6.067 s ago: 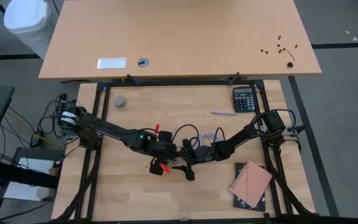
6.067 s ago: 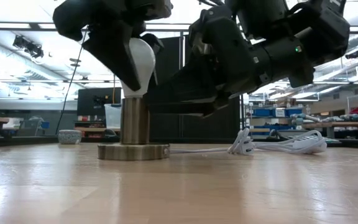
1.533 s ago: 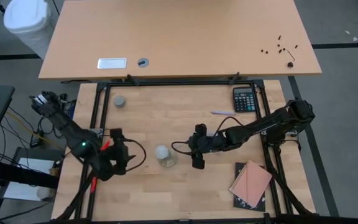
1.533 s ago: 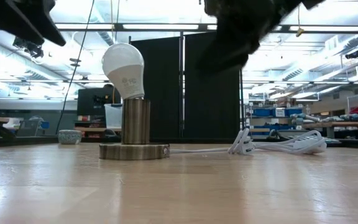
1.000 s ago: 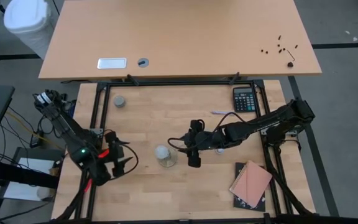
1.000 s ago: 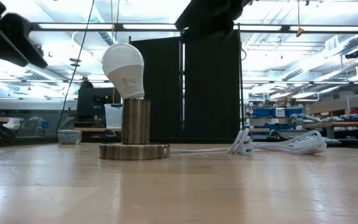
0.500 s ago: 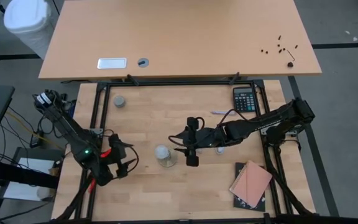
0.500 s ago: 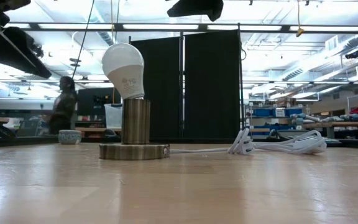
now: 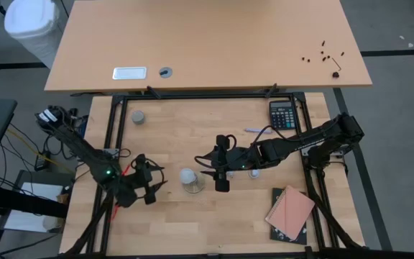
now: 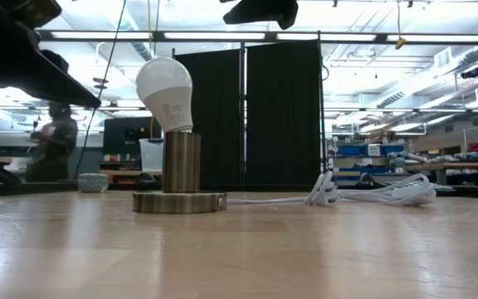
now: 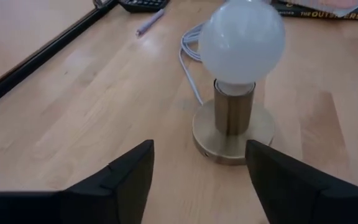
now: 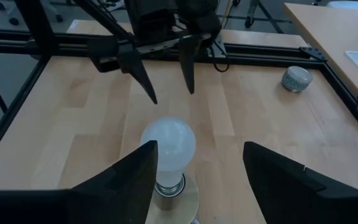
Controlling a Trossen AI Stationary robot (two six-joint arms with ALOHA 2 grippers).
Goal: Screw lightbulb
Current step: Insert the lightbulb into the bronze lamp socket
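Lightbulb (image 10: 165,94): smooth, matte white, pear-shaped; it stands in the socket near the middle of the table, leaning slightly to one side, with nothing touching it.
Socket (image 10: 180,162): short brushed-brass cylinder on a flat round brass base (image 10: 178,202), metal with a dull sheen.
Cord (image 10: 363,193): white, looped in a loose bundle on the wood.
Table (image 9: 192,223): pale wooden planks with a visible grain.
Left gripper (image 9: 150,185): dark, fingers spread apart, empty, left of the bulb and well apart from it.
Right gripper (image 9: 220,162): dark, fingers spread apart, empty, just right of the bulb.
Cap (image 9: 139,116): small grey round piece at the far left of the table.
Change: half a second ago the left gripper sat nearer the table's left edge; the right gripper and bulb are unchanged.
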